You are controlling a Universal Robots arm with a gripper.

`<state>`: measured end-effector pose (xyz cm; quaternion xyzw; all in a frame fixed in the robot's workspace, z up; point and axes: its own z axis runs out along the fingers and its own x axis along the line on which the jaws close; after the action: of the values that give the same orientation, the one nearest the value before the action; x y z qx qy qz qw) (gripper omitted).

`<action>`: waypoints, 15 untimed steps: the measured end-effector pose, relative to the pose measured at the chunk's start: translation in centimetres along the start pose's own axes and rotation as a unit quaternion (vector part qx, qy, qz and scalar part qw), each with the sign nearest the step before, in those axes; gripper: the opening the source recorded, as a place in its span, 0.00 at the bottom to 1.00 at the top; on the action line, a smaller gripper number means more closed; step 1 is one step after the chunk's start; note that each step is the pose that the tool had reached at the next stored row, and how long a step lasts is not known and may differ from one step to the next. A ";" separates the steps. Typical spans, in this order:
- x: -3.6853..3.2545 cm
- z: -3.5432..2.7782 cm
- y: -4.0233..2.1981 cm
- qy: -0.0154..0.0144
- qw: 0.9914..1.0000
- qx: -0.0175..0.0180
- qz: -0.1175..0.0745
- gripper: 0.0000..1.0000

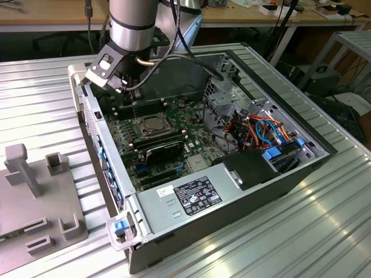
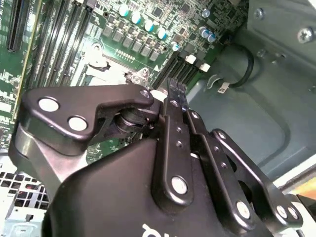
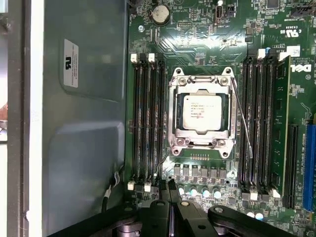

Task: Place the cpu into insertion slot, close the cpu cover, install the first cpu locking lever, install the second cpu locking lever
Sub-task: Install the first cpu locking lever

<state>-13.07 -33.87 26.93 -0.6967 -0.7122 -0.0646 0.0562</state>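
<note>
The cpu point(image 3: 201, 111), a silvery square chip, lies flat in the insertion slot point(image 3: 178, 79) on the green board. The cpu cover point(image 3: 175, 114) is down flat around it, its window showing the chip's face. A thin wire locking lever point(image 3: 242, 118) stands slanted off one side of the socket, its free end loose. A second thin lever point(image 3: 163, 159) angles out at the opposite corner. My gripper point(image 3: 169, 186) is shut with nothing in it. It hovers over the board just off the socket's capacitor side, seen also in the exterior view point(image 1: 134, 108) and the second wrist view point(image 2: 174, 89).
Long black memory slots point(image 3: 148, 118) flank the socket on both sides. The grey case wall point(image 3: 84, 128) is close by the gripper. A drive cage with coloured cables point(image 1: 264, 130) and a power supply point(image 1: 191, 194) fill the case's other end. A grey fixture point(image 1: 35, 191) stands at the exterior view's left.
</note>
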 end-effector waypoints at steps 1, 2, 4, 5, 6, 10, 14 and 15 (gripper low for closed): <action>-0.18 0.28 -0.01 0.000 1.000 0.000 0.000 0.11; -0.21 0.28 -0.01 0.000 1.000 0.000 0.000 0.11; -0.26 0.57 -0.01 0.001 1.000 0.000 0.000 0.11; -0.29 0.64 -0.01 0.002 1.000 0.000 0.000 0.11; -0.31 0.72 -0.01 0.006 1.000 0.000 0.000 0.11; -0.34 0.81 -0.01 0.021 1.000 -0.001 0.000 0.11; -0.40 1.05 0.27 0.021 1.000 -0.001 0.000 0.11; -0.43 1.20 0.40 0.021 1.000 -0.001 0.000 0.11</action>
<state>-12.65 -34.08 25.69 -0.6954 -0.7107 -0.0795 0.0704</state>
